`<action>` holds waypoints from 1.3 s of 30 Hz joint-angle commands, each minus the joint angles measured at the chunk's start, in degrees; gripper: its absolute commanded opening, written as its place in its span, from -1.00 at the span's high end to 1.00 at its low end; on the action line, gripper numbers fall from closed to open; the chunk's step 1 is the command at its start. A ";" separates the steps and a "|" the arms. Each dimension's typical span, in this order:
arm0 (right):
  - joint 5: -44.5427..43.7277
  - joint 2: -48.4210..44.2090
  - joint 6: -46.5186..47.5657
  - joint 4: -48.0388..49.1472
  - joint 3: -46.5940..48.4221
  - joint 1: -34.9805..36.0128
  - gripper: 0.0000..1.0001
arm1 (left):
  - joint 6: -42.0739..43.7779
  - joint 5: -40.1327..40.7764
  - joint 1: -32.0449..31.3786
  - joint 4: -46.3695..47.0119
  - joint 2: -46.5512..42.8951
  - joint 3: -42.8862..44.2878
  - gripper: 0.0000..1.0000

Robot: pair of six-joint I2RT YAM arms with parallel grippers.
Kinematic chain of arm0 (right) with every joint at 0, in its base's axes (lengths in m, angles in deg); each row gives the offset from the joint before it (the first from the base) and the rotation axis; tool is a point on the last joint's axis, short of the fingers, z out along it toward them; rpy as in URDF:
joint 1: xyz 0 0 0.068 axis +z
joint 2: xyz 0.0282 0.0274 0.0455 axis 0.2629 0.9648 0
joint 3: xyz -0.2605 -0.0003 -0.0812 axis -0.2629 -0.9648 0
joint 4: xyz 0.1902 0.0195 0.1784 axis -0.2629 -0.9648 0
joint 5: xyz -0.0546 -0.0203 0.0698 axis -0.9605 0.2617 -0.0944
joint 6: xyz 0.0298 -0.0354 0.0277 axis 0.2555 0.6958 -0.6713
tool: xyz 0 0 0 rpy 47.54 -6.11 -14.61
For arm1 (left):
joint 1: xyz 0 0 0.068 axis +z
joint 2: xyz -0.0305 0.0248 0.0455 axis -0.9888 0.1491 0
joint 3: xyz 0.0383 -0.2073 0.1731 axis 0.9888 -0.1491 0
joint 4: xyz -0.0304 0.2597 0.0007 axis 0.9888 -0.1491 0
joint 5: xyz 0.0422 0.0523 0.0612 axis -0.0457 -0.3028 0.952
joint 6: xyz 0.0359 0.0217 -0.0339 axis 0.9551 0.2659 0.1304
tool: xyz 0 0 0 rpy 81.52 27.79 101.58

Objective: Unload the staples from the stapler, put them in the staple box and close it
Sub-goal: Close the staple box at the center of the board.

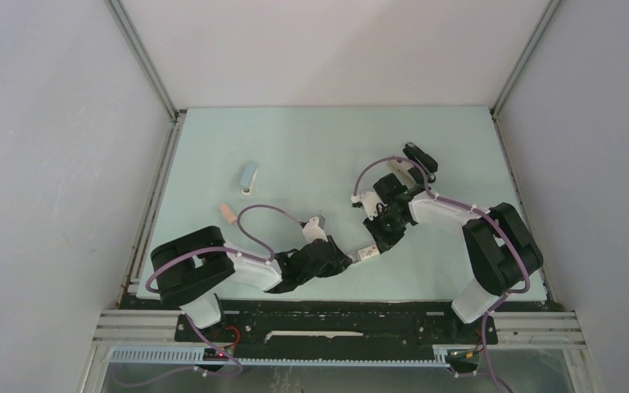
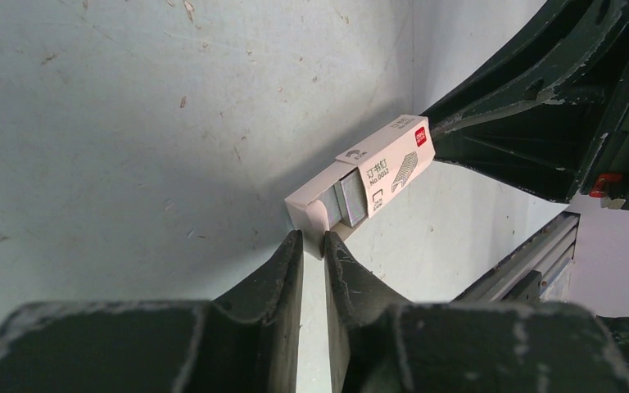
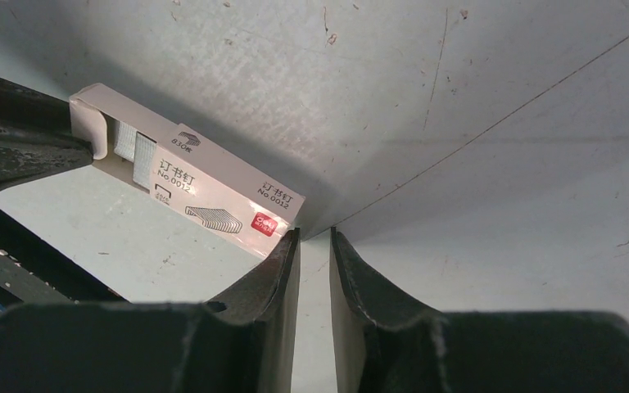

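Pale green tabletop (image 1: 295, 139), grey walls (image 1: 49, 123): left gripper (image 2: 313, 237) is pinched nearly closed on the open end of a small box (image 2: 368, 172) where staples (image 2: 348, 201) show, right gripper (image 3: 312, 233) likewise clamps its far end, blue stapler (image 1: 248, 177) lying well apart.

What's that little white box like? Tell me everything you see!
The staple box is small, long, white cardboard with black print, a staple drawing and a red logo. One end is open, showing silvery staples inside. The left tool pinches the open end, the right tool the corner by the logo.
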 commanded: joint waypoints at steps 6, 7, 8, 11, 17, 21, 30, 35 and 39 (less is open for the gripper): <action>1.23 0.51 -0.71 -0.33 1.73 1.15 0.45 | 0.02 -0.23 0.11 0.45 0.52 1.88 0.60; 1.23 0.58 -0.65 -0.29 1.77 1.19 0.45 | 0.03 -0.27 0.11 0.54 0.54 1.88 0.60; 1.28 0.59 -0.59 -0.34 1.82 1.34 0.44 | 0.02 -0.28 0.11 0.51 0.51 1.88 0.60; 1.37 0.69 -0.58 -0.31 1.81 1.51 0.45 | 0.02 -0.32 0.06 0.63 0.55 1.88 0.60; 1.53 0.70 -0.55 -0.40 1.85 1.94 0.45 | -0.06 -0.35 0.11 0.93 0.55 1.64 0.60; 1.72 0.71 -0.50 -0.38 1.85 2.24 0.45 | -0.06 -0.36 0.11 1.12 0.46 1.53 0.60; 1.58 1.10 -0.49 -0.40 1.95 3.05 0.45 | -0.19 -0.53 0.06 1.80 0.41 1.29 0.61; 1.58 1.10 -0.54 -0.46 2.01 3.29 0.45 | -0.33 -0.71 0.11 2.14 0.36 1.18 0.62; 1.84 1.15 -0.45 -0.35 1.97 3.61 0.45 | -0.33 -0.80 0.11 2.31 0.44 1.18 0.62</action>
